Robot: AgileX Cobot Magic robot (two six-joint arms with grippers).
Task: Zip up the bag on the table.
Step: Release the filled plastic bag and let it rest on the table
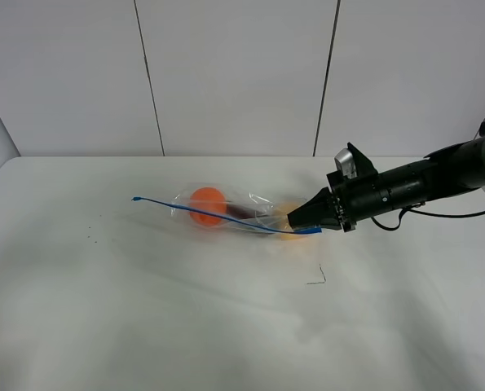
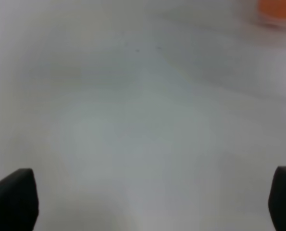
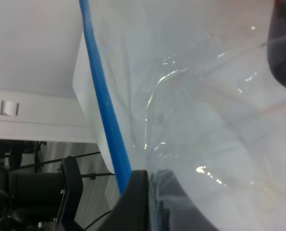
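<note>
The clear bag (image 1: 226,210) lies on the white table (image 1: 144,326) near its middle. An orange fruit (image 1: 207,204), a dark piece (image 1: 240,213) and a yellow one (image 1: 284,213) show through it. Its blue zip strip (image 1: 201,213) runs along the near edge and curls up at the left end. My right gripper (image 1: 309,218) is shut on the clear film beside the strip's right end. The right wrist view shows the film (image 3: 104,106) entering the closed fingers (image 3: 133,202). My left gripper (image 2: 147,202) is open above bare table, with a blurred orange patch (image 2: 277,12) at that view's edge. It is outside the exterior view.
A small dark thread (image 1: 317,278) lies on the table in front of the right gripper. Tiny dark specks (image 1: 91,236) mark the left side. A panelled wall (image 1: 234,73) stands behind the table. Dark equipment (image 3: 37,187) shows past the table edge.
</note>
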